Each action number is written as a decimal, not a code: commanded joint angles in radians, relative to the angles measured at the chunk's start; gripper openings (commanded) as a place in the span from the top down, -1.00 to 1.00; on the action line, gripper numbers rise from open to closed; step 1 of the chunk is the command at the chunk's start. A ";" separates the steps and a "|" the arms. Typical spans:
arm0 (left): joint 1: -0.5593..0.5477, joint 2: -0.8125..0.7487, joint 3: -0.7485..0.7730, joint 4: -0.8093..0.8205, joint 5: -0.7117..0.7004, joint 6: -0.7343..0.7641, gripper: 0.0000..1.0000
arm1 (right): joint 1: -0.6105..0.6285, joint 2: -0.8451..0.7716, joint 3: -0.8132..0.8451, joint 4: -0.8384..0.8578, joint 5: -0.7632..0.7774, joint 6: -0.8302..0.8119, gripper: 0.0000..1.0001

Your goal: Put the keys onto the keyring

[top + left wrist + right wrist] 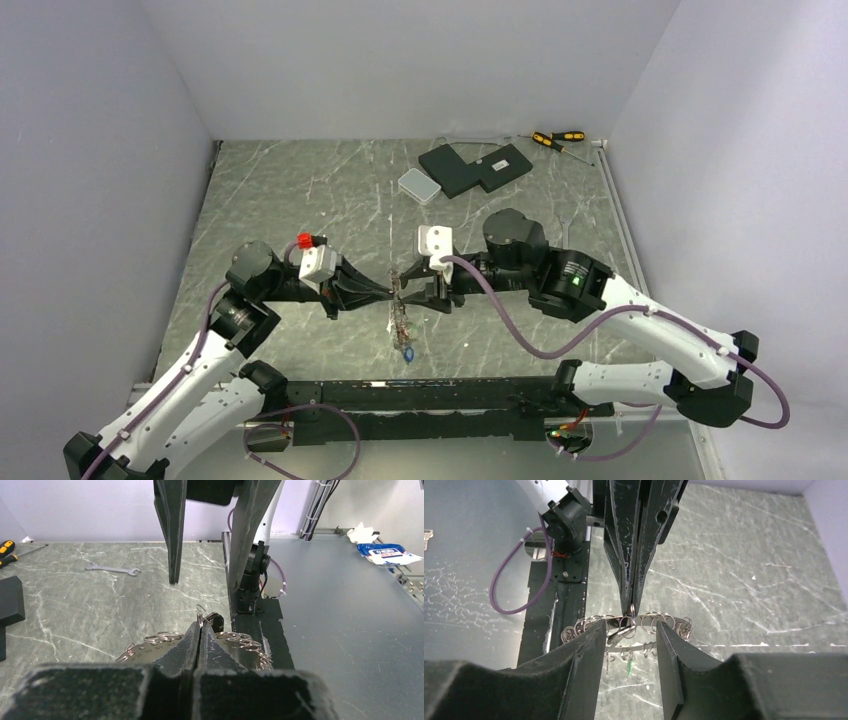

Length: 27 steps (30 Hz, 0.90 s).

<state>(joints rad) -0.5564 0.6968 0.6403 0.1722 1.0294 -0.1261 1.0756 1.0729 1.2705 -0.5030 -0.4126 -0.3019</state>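
The keyring (674, 625), a flat silver ring with small split rings round its rim, hangs in the air between both arms over the table's middle (398, 312). My left gripper (201, 626) is shut, its tips pinching one small split ring on the keyring's rim; it also shows from the front in the right wrist view (631, 609). My right gripper (630, 632) stands open, its fingers on either side of a silver key (620, 634) that dangles just under those tips, touching nothing. Several keys hang below the ring, one green-tagged (629, 667), one blue (410, 352).
A silver wrench (112, 570) lies on the marble table. At the back stand black boxes (475, 167), a white box (419, 185) and screwdrivers (557, 140). The black base rail (420, 395) runs along the near edge.
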 commanded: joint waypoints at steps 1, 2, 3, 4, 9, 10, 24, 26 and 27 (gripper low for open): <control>0.007 -0.028 0.006 0.093 -0.007 -0.028 1.00 | -0.005 0.007 -0.015 0.097 -0.009 0.038 0.13; 0.007 -0.030 0.005 0.094 -0.009 -0.028 1.00 | -0.006 0.014 -0.012 0.091 -0.005 0.038 0.13; 0.007 -0.033 0.004 0.095 -0.009 -0.028 1.00 | -0.007 0.022 -0.011 0.085 -0.006 0.039 0.14; 0.007 -0.036 0.003 0.095 -0.011 -0.028 1.00 | -0.010 0.024 -0.015 0.085 -0.010 0.040 0.14; 0.007 -0.044 0.003 0.090 -0.015 -0.026 1.00 | -0.039 0.034 -0.031 0.086 -0.054 0.046 0.20; 0.008 -0.045 0.002 0.091 -0.014 -0.025 1.00 | -0.046 0.037 -0.031 0.086 -0.065 0.050 0.23; 0.009 -0.054 0.004 0.062 -0.032 -0.005 1.00 | -0.066 0.076 -0.017 0.064 -0.114 0.051 0.37; 0.009 -0.054 0.006 0.058 -0.034 -0.003 1.00 | -0.067 0.076 -0.018 0.063 -0.119 0.052 0.38; 0.009 -0.054 0.006 0.058 -0.034 -0.003 1.00 | -0.066 0.076 -0.019 0.063 -0.122 0.052 0.38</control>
<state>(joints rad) -0.5507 0.6605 0.6323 0.1825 1.0126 -0.1402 1.0096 1.1469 1.2419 -0.4694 -0.5011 -0.2577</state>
